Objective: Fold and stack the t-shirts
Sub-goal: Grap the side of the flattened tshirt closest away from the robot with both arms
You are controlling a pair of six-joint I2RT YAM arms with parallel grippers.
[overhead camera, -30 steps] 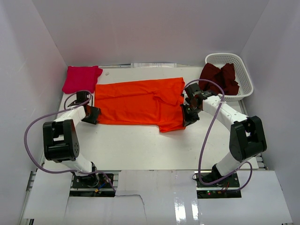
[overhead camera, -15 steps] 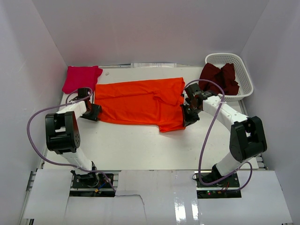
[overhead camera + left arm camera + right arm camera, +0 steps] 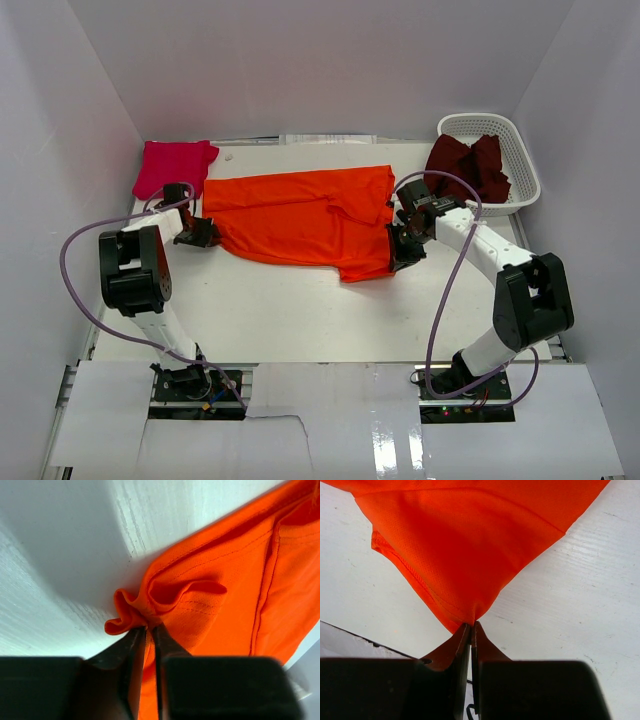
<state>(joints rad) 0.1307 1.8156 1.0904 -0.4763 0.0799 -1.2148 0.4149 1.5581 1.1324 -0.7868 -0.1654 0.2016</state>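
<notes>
The bright orange t-shirt (image 3: pixel 300 218) lies spread across the middle of the table. My left gripper (image 3: pixel 207 232) is closing on its near left corner, where the cloth bunches (image 3: pixel 150 605) just past the tips (image 3: pixel 149 628). My right gripper (image 3: pixel 397 257) is shut on its near right corner, and the cloth (image 3: pixel 470 545) fans out from the tips (image 3: pixel 471 625). The magenta-pink t-shirt (image 3: pixel 172 166) lies folded at the far left corner. The dark maroon t-shirt (image 3: pixel 468 165) hangs over the rim of the basket.
A white plastic lattice basket (image 3: pixel 510 150) stands at the far right corner. White walls close in the table (image 3: pixel 300 310) on three sides. Purple cables loop beside both arms.
My left gripper has moved away from me and a little inward, closing on the shirt's near left corner. The right gripper has barely moved.
</notes>
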